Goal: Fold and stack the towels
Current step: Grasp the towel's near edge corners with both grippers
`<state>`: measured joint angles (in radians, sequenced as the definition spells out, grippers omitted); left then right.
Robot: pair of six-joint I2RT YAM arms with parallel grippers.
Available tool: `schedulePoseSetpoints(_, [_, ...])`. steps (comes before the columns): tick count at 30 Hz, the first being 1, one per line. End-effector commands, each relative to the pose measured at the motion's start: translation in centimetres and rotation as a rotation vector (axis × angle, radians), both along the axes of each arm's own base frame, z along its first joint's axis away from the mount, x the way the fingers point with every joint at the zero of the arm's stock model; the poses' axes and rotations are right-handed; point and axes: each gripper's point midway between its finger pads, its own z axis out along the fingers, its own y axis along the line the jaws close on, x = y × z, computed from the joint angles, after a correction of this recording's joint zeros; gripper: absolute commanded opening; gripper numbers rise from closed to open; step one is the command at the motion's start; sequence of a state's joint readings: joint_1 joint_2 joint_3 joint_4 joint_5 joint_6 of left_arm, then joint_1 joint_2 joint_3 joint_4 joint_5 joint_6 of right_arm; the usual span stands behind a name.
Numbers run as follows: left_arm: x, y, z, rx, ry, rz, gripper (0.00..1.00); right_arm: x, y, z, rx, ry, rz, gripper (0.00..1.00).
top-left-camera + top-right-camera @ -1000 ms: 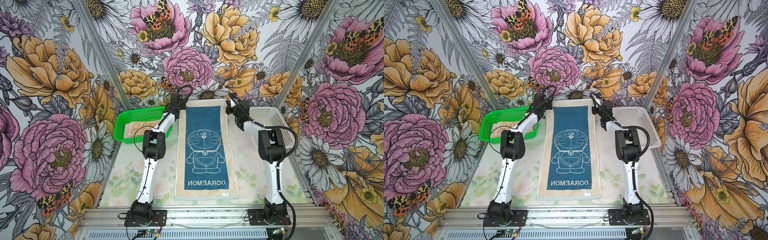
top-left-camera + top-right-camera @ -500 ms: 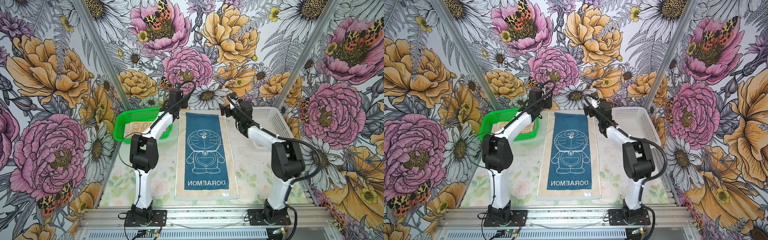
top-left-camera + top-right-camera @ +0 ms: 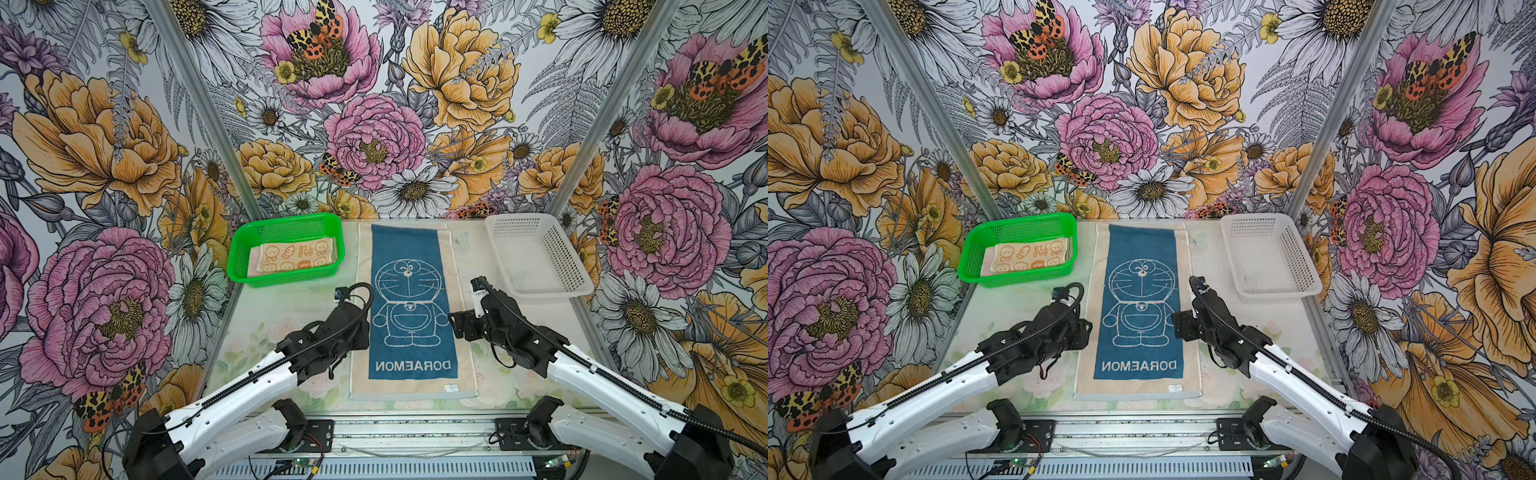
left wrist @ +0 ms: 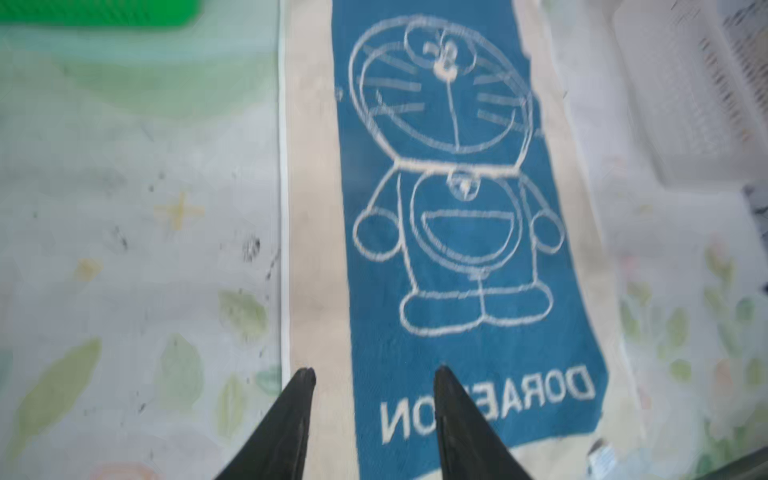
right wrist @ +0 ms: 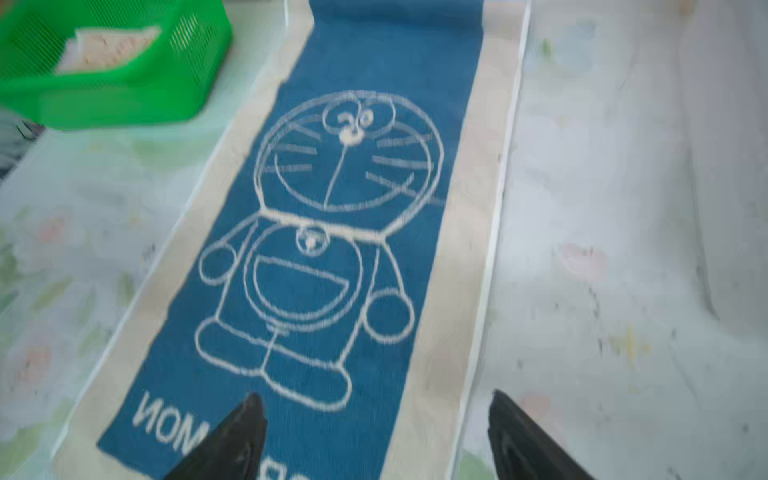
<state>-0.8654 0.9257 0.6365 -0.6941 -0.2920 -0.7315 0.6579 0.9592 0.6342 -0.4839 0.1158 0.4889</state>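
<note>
Both my arms have drawn back from the far corners at 12 o'clock toward 6. My left pincer (image 4: 374, 374) hangs half-parted and empty over the left border of the Doraemon towel (image 3: 413, 307). My right pincer (image 5: 374, 403) gapes wide, also empty. The towel lies flat and released, mid-surface (image 3: 266, 307), so I judge folding comes next.

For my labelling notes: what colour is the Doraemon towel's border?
The Doraemon towel has a cream border; clearest in a top view.

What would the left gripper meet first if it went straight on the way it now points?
Probably the Doraemon towel, its cream side border lying ahead of the left gripper; height above it is unclear.
</note>
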Motion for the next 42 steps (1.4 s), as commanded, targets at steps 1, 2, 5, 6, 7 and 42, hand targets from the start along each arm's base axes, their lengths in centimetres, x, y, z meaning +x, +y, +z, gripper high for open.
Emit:
schedulePoseSetpoints(1, [-2.2, 1.3, -1.2, -0.008, 0.059, 0.118, 0.48, -3.8, -2.4, -2.6, -0.001, 0.198, -0.13, 0.82])
schedulePoseSetpoints(2, [-2.8, 1.4, -2.0, 0.019, 0.085, 0.108, 0.48, -4.7, -2.3, -3.4, 0.012, 0.239, -0.132, 0.81])
schedulePoseSetpoints(5, [-4.2, 0.9, -4.2, 0.086, 0.171, 0.072, 0.47, -7.3, -2.3, -5.3, 0.035, 0.322, -0.144, 0.76])
schedulePoseSetpoints(6, [-4.6, 0.6, -4.7, 0.101, 0.186, 0.059, 0.47, -8.0, -2.2, -5.6, 0.041, 0.332, -0.142, 0.74])
schedulePoseSetpoints(7, [-4.9, 0.3, -5.0, 0.116, 0.193, 0.053, 0.47, -8.6, -2.1, -5.9, 0.054, 0.343, -0.14, 0.71])
schedulePoseSetpoints(42, [-9.6, 0.5, -10.2, 0.224, 0.351, 0.039, 0.45, -14.7, -2.8, -10.4, -0.08, 0.473, -0.116, 0.53])
